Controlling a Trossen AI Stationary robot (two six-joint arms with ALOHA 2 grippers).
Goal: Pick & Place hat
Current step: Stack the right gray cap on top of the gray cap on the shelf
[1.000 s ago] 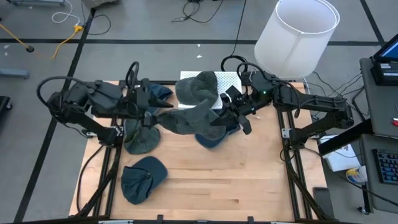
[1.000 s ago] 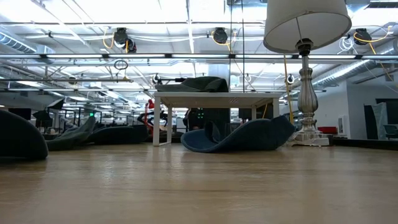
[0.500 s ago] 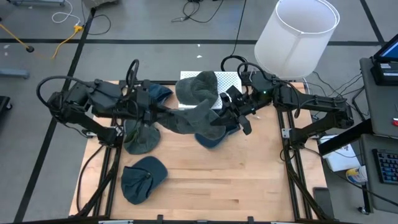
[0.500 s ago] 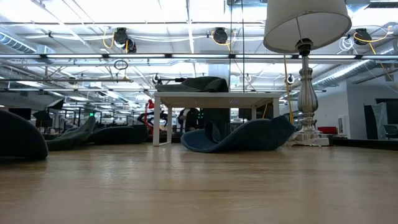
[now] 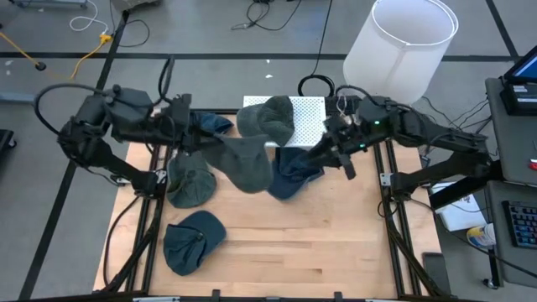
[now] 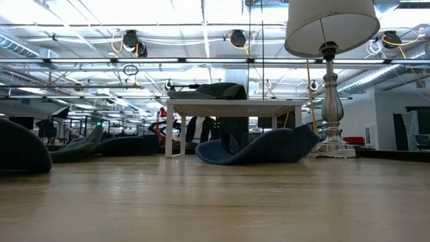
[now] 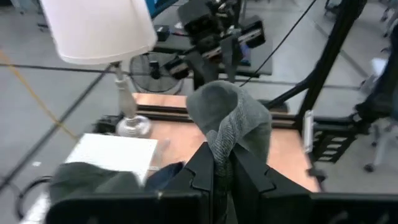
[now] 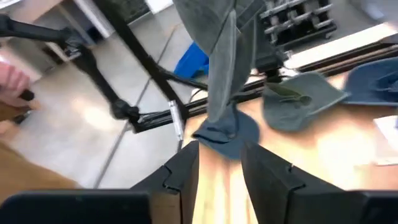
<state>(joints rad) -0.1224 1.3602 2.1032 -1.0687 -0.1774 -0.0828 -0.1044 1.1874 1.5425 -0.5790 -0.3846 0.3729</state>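
Note:
A grey knit hat [image 5: 249,164] hangs in the air over the middle of the table from my left gripper [image 5: 208,143], which is shut on it; the left wrist view shows the hat [image 7: 229,115] just past the fingers. My right gripper [image 5: 329,149] is open, to the hat's right and apart from it; its wrist view shows the hat [image 8: 225,56] hanging ahead of its fingers. A blue hat [image 5: 292,172] lies on the table below. Another grey hat [image 5: 267,117] sits on top of the white stand [image 5: 309,109]. My left gripper pinches the grey hat's knit edge [image 7: 222,144] between its two shut fingers [image 7: 202,165], coming level from the table's left side. The hat is lifted clear of the table and hangs slack below and to the right of the fingers.
More hats lie on the left half of the table: a green-grey one [image 5: 190,180], a blue-grey one [image 5: 193,239] near the front, a blue one [image 5: 216,124] behind my left arm. A lamp with a white shade [image 5: 401,46] stands at the far right corner. The wooden table [image 5: 336,243] shows bare wood front right.
The grey hat was stretched between both grippers. My right gripper has let go of it and moved toward the table's right edge. My left gripper has drawn back toward the left and risen, and the hat's freed end has dropped, so it now hangs from my left gripper alone.

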